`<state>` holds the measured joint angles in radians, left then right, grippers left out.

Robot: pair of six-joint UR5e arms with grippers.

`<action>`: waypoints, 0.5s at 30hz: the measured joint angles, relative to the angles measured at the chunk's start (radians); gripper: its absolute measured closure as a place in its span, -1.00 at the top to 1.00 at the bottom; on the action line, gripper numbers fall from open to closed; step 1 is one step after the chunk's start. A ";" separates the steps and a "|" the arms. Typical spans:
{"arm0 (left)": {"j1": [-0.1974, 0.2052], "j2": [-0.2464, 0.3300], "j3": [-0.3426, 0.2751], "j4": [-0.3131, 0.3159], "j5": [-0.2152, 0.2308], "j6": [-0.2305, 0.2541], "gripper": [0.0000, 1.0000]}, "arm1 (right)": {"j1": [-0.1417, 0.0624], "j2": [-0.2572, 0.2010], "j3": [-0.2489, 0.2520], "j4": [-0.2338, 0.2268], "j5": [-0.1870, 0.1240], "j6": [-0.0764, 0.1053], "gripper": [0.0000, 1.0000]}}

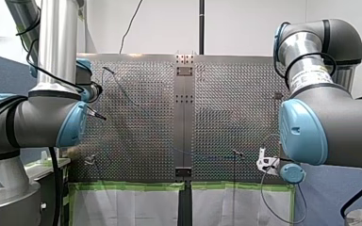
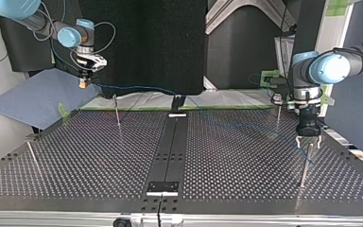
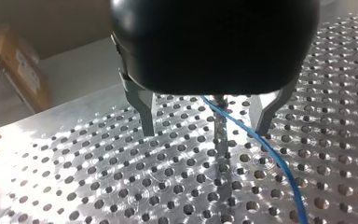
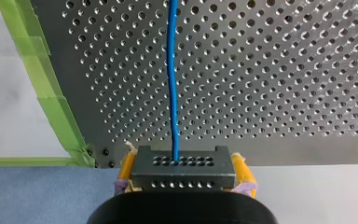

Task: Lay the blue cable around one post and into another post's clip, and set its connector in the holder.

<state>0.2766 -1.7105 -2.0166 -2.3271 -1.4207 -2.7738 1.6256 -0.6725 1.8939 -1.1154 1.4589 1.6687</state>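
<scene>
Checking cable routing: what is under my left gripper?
My left gripper, open, straddles a thin post; the blue cable runs past it. The gripper body hides the post's top and the cable's upper end.

Blue cable strung over the counter, its connector end held at the edge.

The thin blue cable [image 4: 171, 70] leaves a dark, hole-dotted connector [image 4: 183, 169], clamped between the yellow pads of my right tool [image 4: 183, 162] just off the counter [image 4: 270, 70] by its green-taped edge, and runs straight ahead over the perforated plate. In the left wrist view it crosses close against a slim upright metal post [image 3: 221, 135] between the spread fingers of my left tool [image 3: 206, 127], then curves down past it; contact cannot be told.
</scene>
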 joint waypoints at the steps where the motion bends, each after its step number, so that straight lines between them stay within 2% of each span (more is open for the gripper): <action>1: 0.000 0.001 0.000 -0.007 0.000 -0.009 0.99 | 0.000 0.000 0.000 0.000 0.000 0.001 -1.00; 8: -0.005 0.013 -0.007 -0.037 0.006 -0.066 0.99 | 0.001 0.001 0.000 0.000 0.000 0.002 -1.00; 15: 0.000 0.066 -0.036 -0.038 0.009 -0.128 0.99 | 0.001 0.000 0.000 0.001 0.000 0.002 -1.00</action>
<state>0.2767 -1.6445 -2.0524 -2.3653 -1.4118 -2.9020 1.6269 -0.6722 1.8936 -1.1147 1.4590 1.6708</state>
